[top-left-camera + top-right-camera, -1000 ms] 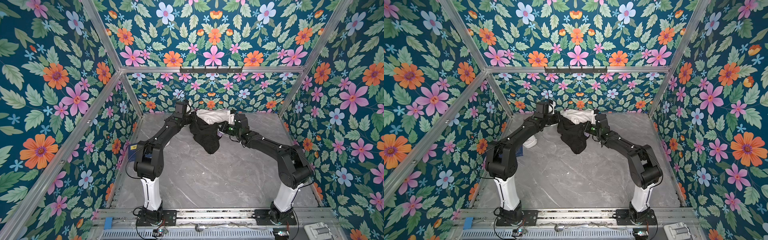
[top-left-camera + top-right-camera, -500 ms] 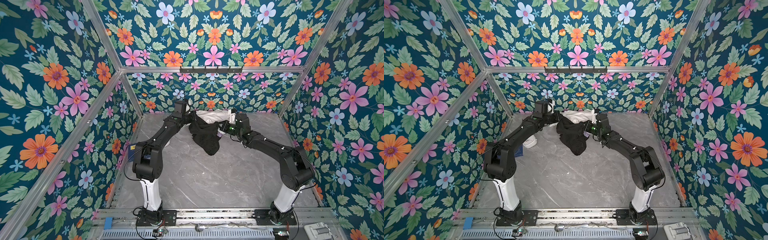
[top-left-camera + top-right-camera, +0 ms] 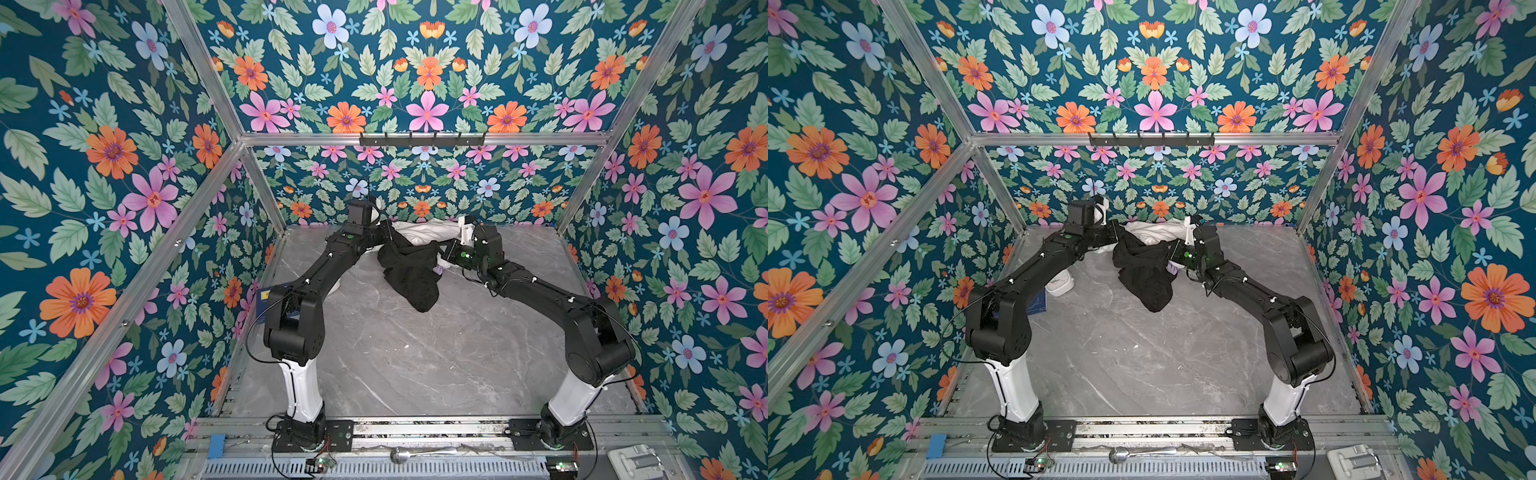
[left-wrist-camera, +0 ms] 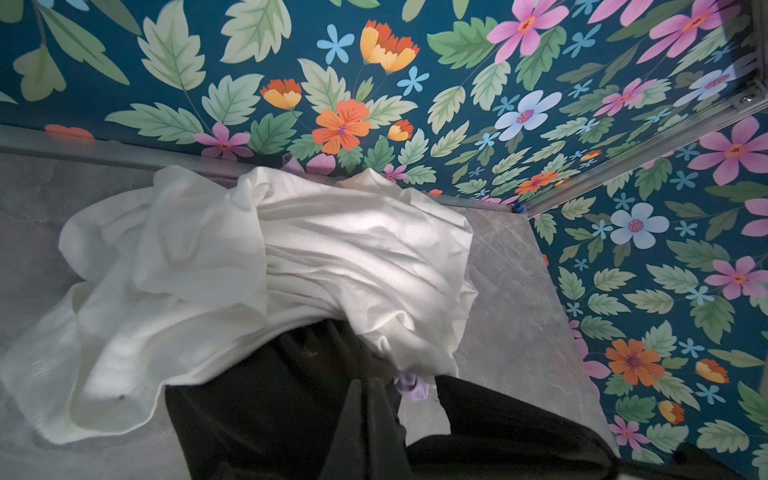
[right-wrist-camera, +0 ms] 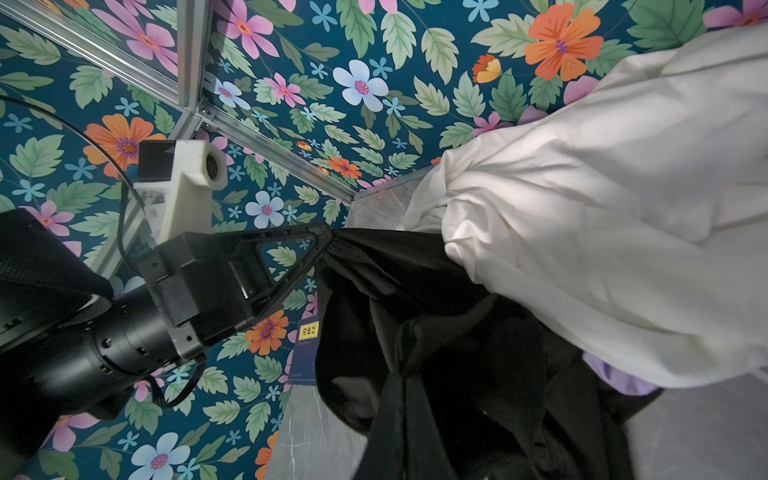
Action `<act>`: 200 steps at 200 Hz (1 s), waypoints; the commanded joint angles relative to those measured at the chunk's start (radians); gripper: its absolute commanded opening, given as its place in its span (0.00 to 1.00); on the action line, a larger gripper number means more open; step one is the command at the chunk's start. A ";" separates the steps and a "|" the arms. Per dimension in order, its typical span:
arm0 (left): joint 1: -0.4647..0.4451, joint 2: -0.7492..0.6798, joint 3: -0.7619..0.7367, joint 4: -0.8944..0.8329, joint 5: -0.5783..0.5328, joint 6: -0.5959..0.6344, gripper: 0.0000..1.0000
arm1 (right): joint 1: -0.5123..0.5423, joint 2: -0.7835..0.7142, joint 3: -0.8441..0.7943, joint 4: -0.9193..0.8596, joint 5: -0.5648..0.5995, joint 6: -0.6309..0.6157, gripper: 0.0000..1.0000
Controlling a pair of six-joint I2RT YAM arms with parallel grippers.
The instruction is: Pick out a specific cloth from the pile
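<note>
Folds of the black cloth (image 3: 409, 272) sag between left gripper (image 5: 328, 236) and right gripper (image 3: 441, 254), both pinched shut on its top edge, tail on the table (image 3: 415, 353) against the white cloth (image 3: 419, 233) — we judge it light, limp, clingy; bunched edges hold best.

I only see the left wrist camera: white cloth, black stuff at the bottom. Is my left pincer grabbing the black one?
Observer: Yes. The right wrist view shows your left pincer shut on a corner of the black cloth.
Operator: Where's the other arm?
Observer: In a top view the right pincer sits at the cloth's opposite edge, apparently shut on it too.
Operator: Is it pulled free yet?
Observer: Not fully. In both top views most of it hangs down to the table, its top edge against the white cloth.
</note>
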 commanded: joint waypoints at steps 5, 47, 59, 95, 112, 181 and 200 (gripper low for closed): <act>0.001 -0.002 0.021 0.028 0.002 -0.009 0.00 | 0.001 -0.019 -0.001 0.004 0.014 -0.016 0.00; 0.001 -0.015 0.024 0.026 0.003 -0.009 0.00 | 0.000 -0.036 -0.003 0.004 0.017 -0.018 0.00; 0.000 -0.021 0.024 0.025 0.003 -0.009 0.00 | 0.001 -0.040 -0.002 0.005 0.017 -0.019 0.00; 0.001 -0.035 0.030 0.027 0.003 -0.008 0.00 | 0.002 -0.058 -0.002 0.005 0.020 -0.019 0.00; 0.001 -0.037 0.038 0.022 0.001 -0.005 0.00 | 0.001 -0.068 -0.004 0.002 0.022 -0.021 0.00; 0.000 -0.054 0.055 0.019 0.008 -0.009 0.00 | 0.002 -0.120 -0.009 0.001 0.029 -0.024 0.00; 0.000 -0.062 0.058 0.022 0.008 -0.011 0.00 | 0.002 -0.126 -0.011 0.002 0.029 -0.025 0.00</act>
